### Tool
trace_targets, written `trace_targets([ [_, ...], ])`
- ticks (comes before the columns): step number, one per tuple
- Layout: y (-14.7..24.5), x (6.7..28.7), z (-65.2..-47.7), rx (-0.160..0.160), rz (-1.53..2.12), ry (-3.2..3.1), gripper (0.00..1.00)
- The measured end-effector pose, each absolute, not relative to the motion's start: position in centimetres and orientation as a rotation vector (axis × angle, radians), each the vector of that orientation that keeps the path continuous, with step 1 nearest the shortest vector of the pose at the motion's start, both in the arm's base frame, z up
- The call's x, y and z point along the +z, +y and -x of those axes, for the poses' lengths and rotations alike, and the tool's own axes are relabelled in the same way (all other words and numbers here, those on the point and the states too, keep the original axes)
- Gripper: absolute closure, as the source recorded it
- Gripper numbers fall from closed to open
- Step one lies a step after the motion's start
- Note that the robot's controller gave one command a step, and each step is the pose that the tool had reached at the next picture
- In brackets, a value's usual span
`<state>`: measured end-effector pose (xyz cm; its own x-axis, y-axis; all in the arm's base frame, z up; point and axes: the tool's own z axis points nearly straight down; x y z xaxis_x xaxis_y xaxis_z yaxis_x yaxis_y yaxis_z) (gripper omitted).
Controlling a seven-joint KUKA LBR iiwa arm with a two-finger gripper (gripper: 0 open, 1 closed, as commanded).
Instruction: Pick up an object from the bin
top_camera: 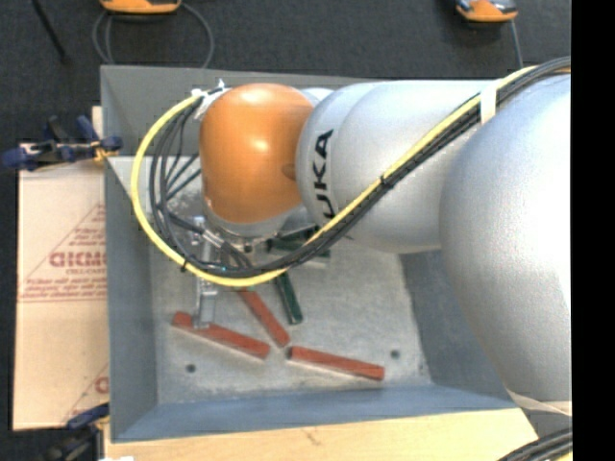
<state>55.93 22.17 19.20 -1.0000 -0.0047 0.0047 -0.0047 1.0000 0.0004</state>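
My gripper comes down under the orange wrist cover in the left half of the bin. Its tip is at the left end of a flat red stick that lies slanted on the bin floor. A second red stick lies just right of the gripper, partly under the arm. Beside that one, a dark green stick leans out from under the arm.
A third red stick lies near the bin's front wall, to the right of the others. The arm and its cables cover the back and right of the bin. The left wall is close to the gripper.
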Motion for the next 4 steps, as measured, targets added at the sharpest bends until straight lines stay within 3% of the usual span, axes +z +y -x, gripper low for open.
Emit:
trace_targets([
  [1, 19.7, 6.7, -53.9, 0.003, -0.446, -3.106, 0.0],
  [2, 13.7, 7.1, -59.3, 0.005, -0.792, -3.047, 0.0],
  [3, 14.1, 7.1, -59.1, -0.004, -0.791, -3.045, 1.0],
  [4, 7.2, 21.9, -61.4, 0.008, -1.125, -2.945, 1.0],
])
